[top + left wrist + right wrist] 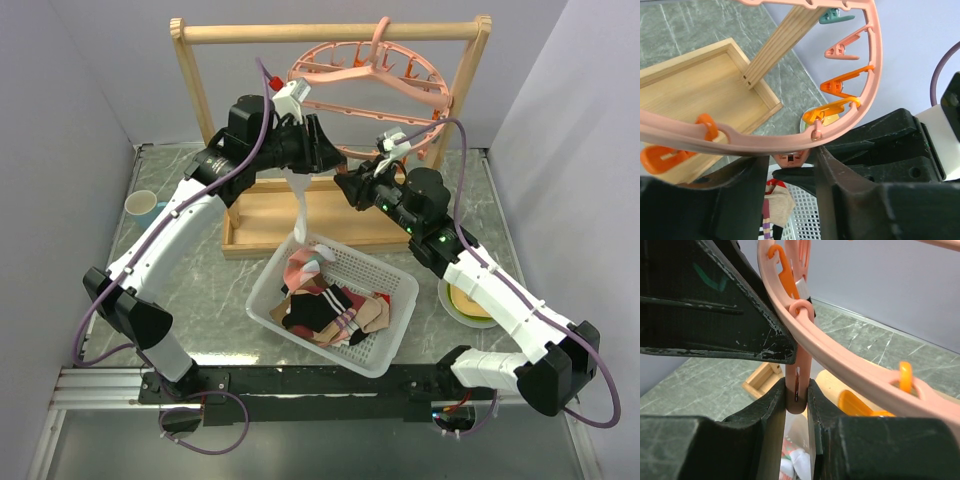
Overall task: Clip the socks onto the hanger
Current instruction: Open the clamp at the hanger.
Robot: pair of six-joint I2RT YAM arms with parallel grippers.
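Two claws meet at the pink hanger (873, 60), the right claw (797, 390) pinching a clip (803, 357) just beside the half-open left claw (790, 159), which grips nothing visible, as a white sock (301, 210) dangles below them; best hold the squeeze steady until fabric sits deep in the clip

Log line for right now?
right gripper: shut on clip | left gripper: open at clip | white sock: hanging below clip
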